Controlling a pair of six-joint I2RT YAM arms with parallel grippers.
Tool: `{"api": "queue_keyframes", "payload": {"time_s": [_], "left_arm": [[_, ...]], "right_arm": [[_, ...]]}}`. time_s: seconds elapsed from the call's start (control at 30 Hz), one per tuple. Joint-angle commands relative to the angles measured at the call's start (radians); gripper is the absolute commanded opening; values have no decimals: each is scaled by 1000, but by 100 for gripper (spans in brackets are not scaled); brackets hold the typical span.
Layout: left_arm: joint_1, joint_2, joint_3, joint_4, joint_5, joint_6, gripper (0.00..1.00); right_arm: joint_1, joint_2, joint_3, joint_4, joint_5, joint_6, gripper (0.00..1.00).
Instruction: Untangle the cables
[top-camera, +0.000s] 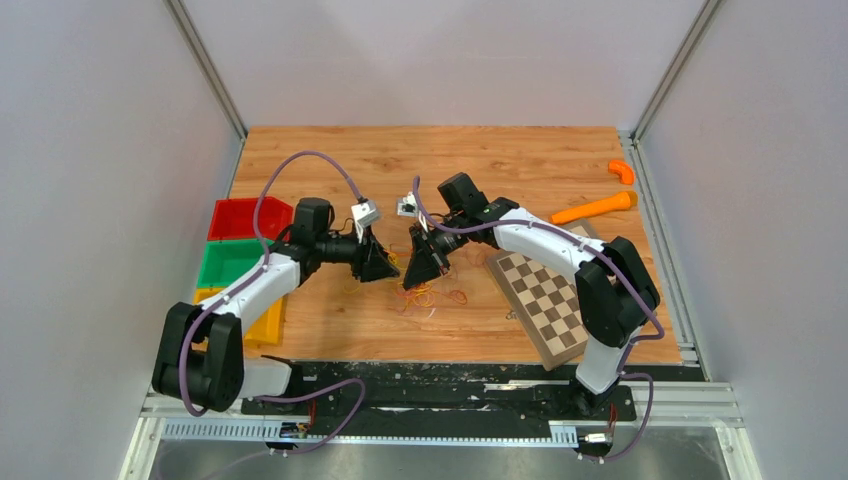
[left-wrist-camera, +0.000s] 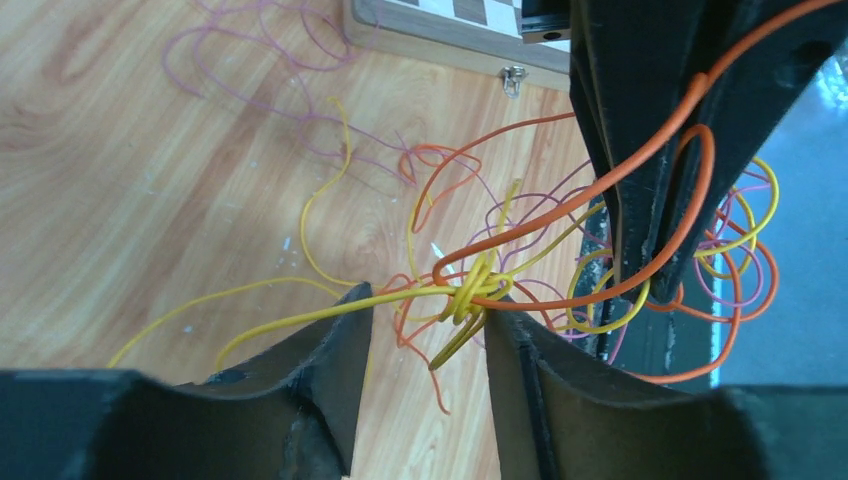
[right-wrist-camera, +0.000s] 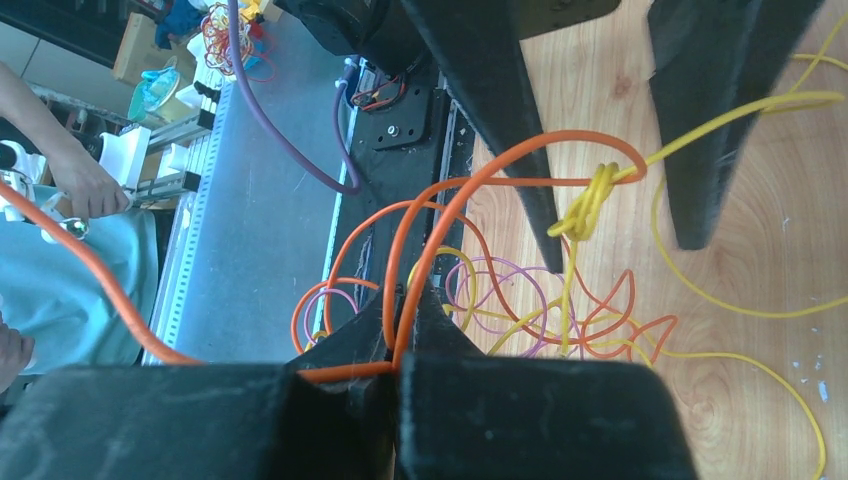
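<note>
Left gripper (left-wrist-camera: 428, 322): my jaws stood apart, the yellow knot (left-wrist-camera: 465, 298) between them.
Right gripper (right-wrist-camera: 405, 300): I had it pinched together on the orange cable (right-wrist-camera: 470, 190).
Cables (top-camera: 432, 295): tangled on the table (top-camera: 330, 320), between my grippers.
Around: chessboard (top-camera: 545, 295) near the tangle's right; 3 bins (top-camera: 225, 262) far left.

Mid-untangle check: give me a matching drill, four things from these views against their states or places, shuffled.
Things:
1. left end effector
2. right end effector
3. yellow knot
4. chessboard

States or places:
A. shut on the orange cable
B. flat on the table, right of the cables
C. open
D. in the gap of the open end effector

Pairs: 1-C, 2-A, 3-D, 4-B
</note>
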Motion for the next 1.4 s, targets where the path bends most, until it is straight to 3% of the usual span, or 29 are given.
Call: {"api": "queue_keyframes", "payload": {"time_s": [0.0, 0.03, 0.07, 0.1, 0.17, 0.4, 0.5, 0.73, 0.93, 1.27, 1.37], "left_arm": [[-23, 13, 7, 30, 8, -6, 44], [-24, 8, 23, -18, 15, 3, 30], [-23, 1, 36, -54, 15, 31, 22], [-11, -22, 69, -136, 15, 48, 9], [46, -74, 105, -217, 22, 53, 0], [364, -209, 215, -412, 40, 35, 0], [512, -200, 272, -391, 45, -17, 0], [711, -134, 408, -269, 52, -162, 0], [798, -68, 528, -241, -66, -214, 0], [807, -25, 609, -236, -244, -221, 0], [806, -14, 632, -253, -197, -212, 0]], "right_arm": [[1, -55, 35, 22, -28, 1, 0], [-10, -59, 32, 22, -21, 2, 0], [-23, -62, 25, 20, -15, 4, 0], [-46, -67, 13, 20, -4, 4, 0], [-107, -81, -26, 15, 43, -14, 0], [-322, -70, -146, -48, 159, -109, 0], [-366, -54, -162, -71, 204, -147, 0], [-450, -16, -166, -96, 277, -190, 0], [-559, 27, -165, -100, 346, -217, 0], [-629, 50, -132, -147, 403, -266, 3], [-633, 52, -129, -149, 407, -265, 0]]}}
